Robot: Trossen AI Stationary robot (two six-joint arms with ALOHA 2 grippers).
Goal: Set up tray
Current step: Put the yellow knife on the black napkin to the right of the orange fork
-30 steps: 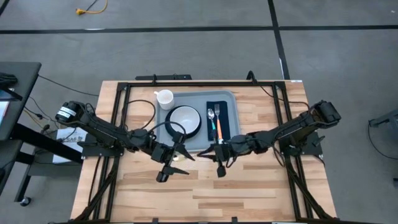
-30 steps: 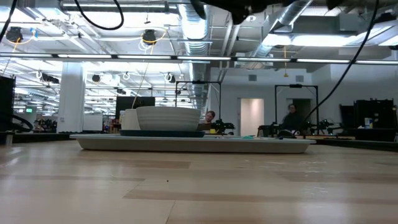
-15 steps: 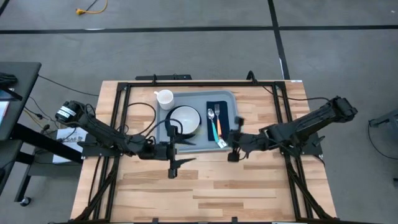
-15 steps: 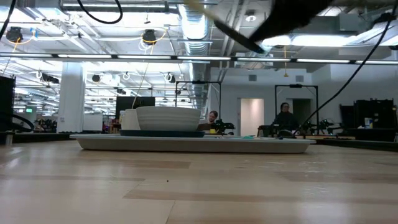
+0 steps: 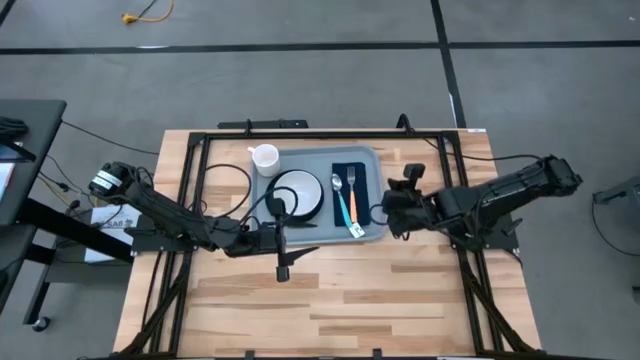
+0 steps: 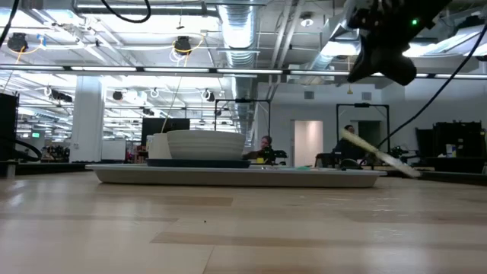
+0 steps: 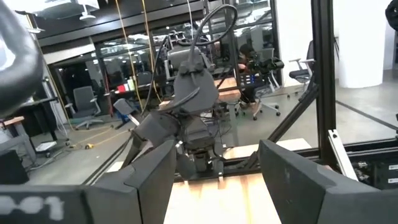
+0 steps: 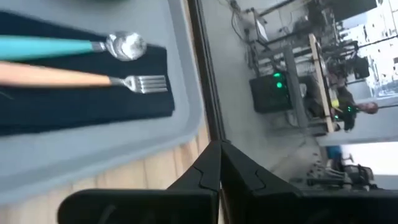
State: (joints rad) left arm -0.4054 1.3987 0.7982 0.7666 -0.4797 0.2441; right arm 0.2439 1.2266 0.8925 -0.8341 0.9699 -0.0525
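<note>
Right gripper (image 5: 408,181) fingers pressed together, empty, just off the right edge of the tray (image 5: 372,232); tray to its left holds a napkin (image 5: 350,195) with spoon (image 8: 74,45) and fork (image 8: 87,79), a bowl (image 5: 297,192), a cup (image 5: 265,158) at the far corner. Left gripper (image 5: 283,267) wide apart, empty, tray just beyond it

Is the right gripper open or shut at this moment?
Shut. In the right wrist view the right gripper has its two dark fingers pressed together with nothing between them, beside the tray.
</note>
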